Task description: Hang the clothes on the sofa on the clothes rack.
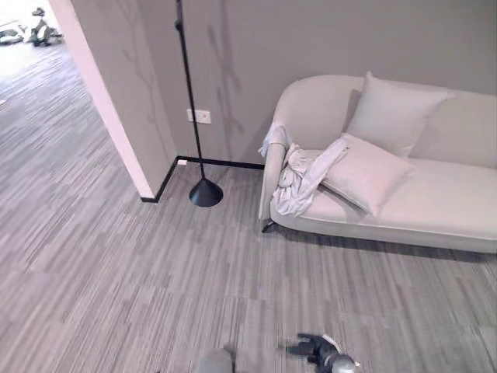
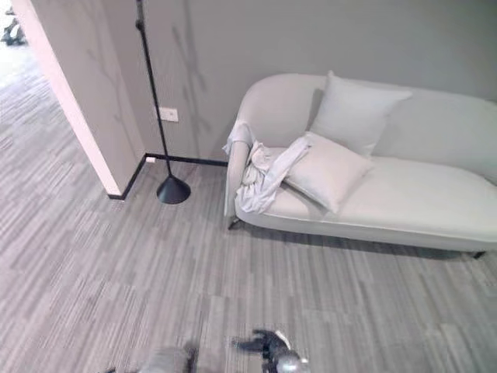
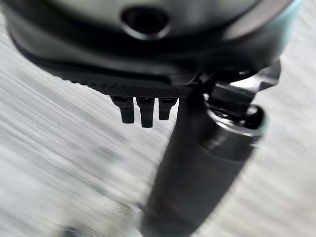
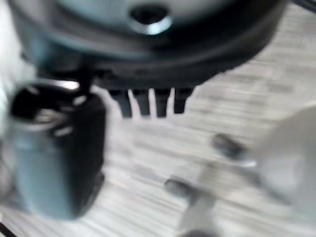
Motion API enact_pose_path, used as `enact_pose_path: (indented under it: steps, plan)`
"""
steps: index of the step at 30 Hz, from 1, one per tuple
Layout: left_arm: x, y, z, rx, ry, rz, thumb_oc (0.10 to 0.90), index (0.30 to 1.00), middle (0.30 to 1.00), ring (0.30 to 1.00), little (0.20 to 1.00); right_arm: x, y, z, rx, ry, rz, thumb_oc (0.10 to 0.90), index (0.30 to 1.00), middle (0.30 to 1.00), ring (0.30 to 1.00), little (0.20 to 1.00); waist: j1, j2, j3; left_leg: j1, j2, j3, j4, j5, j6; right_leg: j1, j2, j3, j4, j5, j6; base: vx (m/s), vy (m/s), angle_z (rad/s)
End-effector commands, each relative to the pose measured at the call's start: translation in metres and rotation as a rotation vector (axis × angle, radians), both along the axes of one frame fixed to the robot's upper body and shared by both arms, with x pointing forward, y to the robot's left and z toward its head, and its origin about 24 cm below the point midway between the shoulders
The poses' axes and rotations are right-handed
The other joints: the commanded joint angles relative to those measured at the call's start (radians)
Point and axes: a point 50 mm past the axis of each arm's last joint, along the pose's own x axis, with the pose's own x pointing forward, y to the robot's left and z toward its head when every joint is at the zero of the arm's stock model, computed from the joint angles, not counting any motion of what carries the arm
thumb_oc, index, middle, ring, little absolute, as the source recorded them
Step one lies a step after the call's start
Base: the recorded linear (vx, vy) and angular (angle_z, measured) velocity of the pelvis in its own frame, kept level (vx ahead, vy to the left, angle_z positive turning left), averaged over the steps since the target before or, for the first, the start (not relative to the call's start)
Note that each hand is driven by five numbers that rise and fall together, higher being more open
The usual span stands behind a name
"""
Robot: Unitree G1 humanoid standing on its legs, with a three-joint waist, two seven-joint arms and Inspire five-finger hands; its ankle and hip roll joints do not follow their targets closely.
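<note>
A pale grey garment [image 1: 293, 176] lies crumpled over the left arm and seat corner of the cream sofa [image 1: 435, 214]. It also shows in the right eye view as the garment [image 2: 259, 176]. The clothes rack [image 1: 190, 101] is a thin black pole on a cone base [image 1: 205, 192], standing by the wall left of the sofa. My right hand [image 1: 317, 350] hangs low over the floor, well short of the sofa, open and holding nothing; its fingers [image 4: 148, 101] are straight. My left hand [image 3: 148, 64] is open too, with nothing past its fingers [image 3: 143, 109] but floor.
Two cream pillows [image 1: 365, 171] lean on the sofa beside the garment. A wall corner [image 1: 116, 116] juts out left of the rack, with a corridor beyond it. A white socket [image 1: 202, 116] sits on the wall. Grey striped floor [image 1: 155, 272] stretches between me and the sofa.
</note>
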Motion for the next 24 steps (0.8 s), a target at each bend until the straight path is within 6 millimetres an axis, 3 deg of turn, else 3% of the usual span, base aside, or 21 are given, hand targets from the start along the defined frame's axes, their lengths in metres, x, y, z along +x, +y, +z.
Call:
enact_pose_path:
  steps: [1,3,5,7,8,9,11,14,15,16,17,18,19,21,24]
  plan:
    - [0.058,-0.009,0.005,0.015,-0.201,-0.181,0.8,0.9,0.9,0.9,0.9,0.006,0.024,0.002,0.06,-0.012,0.071,0.8,0.9,0.9,0.9,0.9,0.011,-0.016,-0.051,0.163,-0.037,-0.01,-0.324,0.202,0.039,0.192,-0.067,0.034,-0.03,-0.078,0.127,0.17,0.111,-0.27]
    - [0.066,-0.009,0.007,0.02,-0.222,-0.213,0.8,0.9,0.9,0.9,0.9,0.01,0.026,0.003,0.063,-0.022,0.076,0.8,0.9,0.9,0.9,0.9,0.012,-0.016,-0.055,0.183,-0.042,-0.002,-0.33,0.187,0.048,0.179,-0.079,0.032,0.024,-0.074,0.139,0.2,0.144,0.05]
    - [0.07,-0.01,0.008,0.017,-0.234,-0.231,0.8,0.9,0.9,0.9,0.9,0.015,0.026,0.005,0.068,-0.037,0.074,0.8,0.9,0.9,0.9,0.9,0.007,-0.002,-0.047,0.218,-0.048,0.008,-0.335,0.168,0.068,0.114,-0.109,0.018,0.183,-0.039,0.164,0.18,0.193,-0.21]
    - [0.072,-0.011,0.008,0.011,-0.233,-0.25,0.8,0.9,0.9,0.9,0.9,0.019,0.025,0.007,0.075,-0.047,0.06,0.8,0.9,0.9,0.9,0.9,-0.016,0.023,-0.03,0.261,-0.051,0.006,-0.338,0.148,0.091,0.057,-0.134,0.001,0.361,0.03,0.183,0.21,0.256,-0.12]
    - [0.068,-0.012,0.007,-0.002,-0.21,-0.261,0.8,0.9,0.9,0.9,0.9,0.017,0.025,0.006,0.084,-0.042,0.044,0.8,0.9,0.9,0.9,0.9,-0.04,0.052,-0.014,0.312,-0.043,0.007,-0.351,0.13,0.105,-0.01,-0.17,-0.037,0.536,0.071,0.188,0.26,0.256,0.22]
    - [0.066,-0.013,0.006,-0.01,-0.198,-0.271,0.8,0.9,0.9,0.9,0.9,0.013,0.026,0.004,0.091,-0.032,0.037,0.8,0.9,0.9,0.9,0.9,-0.049,0.06,-0.012,0.332,-0.037,0.005,-0.359,0.123,0.108,-0.033,-0.179,-0.052,0.571,0.07,0.183,0.29,0.203,0.18]
    - [0.061,-0.012,0.005,-0.018,-0.176,-0.279,0.8,0.9,0.9,0.9,0.9,0.005,0.028,0.002,0.109,-0.011,0.029,0.8,0.9,0.9,0.9,0.9,-0.074,0.062,0.004,0.368,-0.037,-0.018,-0.367,0.109,0.102,-0.089,-0.172,-0.059,0.545,0.034,0.161,0.22,-0.001,0.32]
    - [0.057,-0.013,0.004,-0.018,-0.164,-0.296,0.8,0.9,0.9,0.9,0.9,0.003,0.027,0.001,0.112,-0.01,0.025,0.8,0.9,0.9,0.9,0.9,-0.092,0.063,0.015,0.386,-0.024,-0.036,-0.367,0.09,0.082,-0.113,-0.144,-0.048,0.329,0.006,0.137,0.19,-0.117,0.39]
    - [0.056,-0.013,0.004,-0.017,-0.16,-0.299,0.8,0.9,0.9,0.9,0.9,0.004,0.026,0.002,0.112,-0.015,0.023,0.8,0.9,0.9,0.9,0.9,-0.097,0.056,0.02,0.398,-0.023,-0.042,-0.367,0.078,0.074,-0.127,-0.144,-0.025,0.233,0.019,0.139,0.13,-0.115,0.3]
    - [0.056,-0.013,0.004,-0.018,-0.16,-0.299,0.8,0.9,0.9,0.9,0.9,0.004,0.026,0.002,0.112,-0.015,0.023,0.8,0.9,0.9,0.9,0.9,-0.097,0.057,0.018,0.396,-0.022,-0.043,-0.367,0.079,0.073,-0.127,-0.142,-0.026,0.227,0.024,0.139,0.23,-0.195,0.29]
    - [0.057,-0.014,0.004,-0.013,-0.162,-0.294,0.8,0.9,0.9,0.9,0.9,0.008,0.026,0.003,0.116,-0.028,0.015,0.8,0.9,0.9,0.9,0.9,-0.112,0.043,0.024,0.411,-0.023,-0.067,-0.367,0.058,0.059,-0.161,-0.156,0.05,0.072,0.085,0.161,0.25,-0.188,0.27]
    - [0.059,-0.014,0.004,-0.006,-0.168,-0.292,0.8,0.9,0.9,0.9,0.9,0.009,0.025,0.004,0.116,-0.028,0.008,0.8,0.9,0.9,0.9,0.9,-0.12,0.04,0.028,0.425,-0.018,-0.084,-0.367,0.044,0.049,-0.182,-0.173,0.094,0.023,0.13,0.181,0.26,-0.188,0.27]
    - [0.059,-0.014,0.004,-0.007,-0.168,-0.292,0.8,0.9,0.9,0.9,0.9,0.009,0.024,0.004,0.115,-0.028,0.008,0.8,0.9,0.9,0.9,0.9,-0.118,0.043,0.03,0.429,-0.016,-0.082,-0.367,0.042,0.049,-0.177,-0.171,0.095,0.02,0.131,0.181,0.2,-0.129,0.3]
    - [0.061,-0.013,0.005,0.003,-0.173,-0.296,0.8,0.9,0.9,0.9,0.9,0.008,0.025,0.003,0.135,-0.02,-0.013,0.8,0.9,0.9,0.9,0.9,-0.127,0.039,0.026,0.468,0.006,-0.116,-0.367,0.011,0.033,-0.203,-0.215,0.146,-0.017,0.191,0.2,0.35,-0.215,0.39]
    - [0.055,-0.007,0.005,0.016,-0.153,-0.288,0.8,0.9,0.9,0.9,0.9,0.008,0.026,0.003,0.132,-0.023,0.012,0.8,0.9,0.9,0.9,0.9,-0.129,0.017,-0.003,0.509,0.034,-0.136,-0.367,-0.017,0.017,-0.175,-0.207,0.123,-0.002,0.182,0.199,0.35,-0.235,0.59]
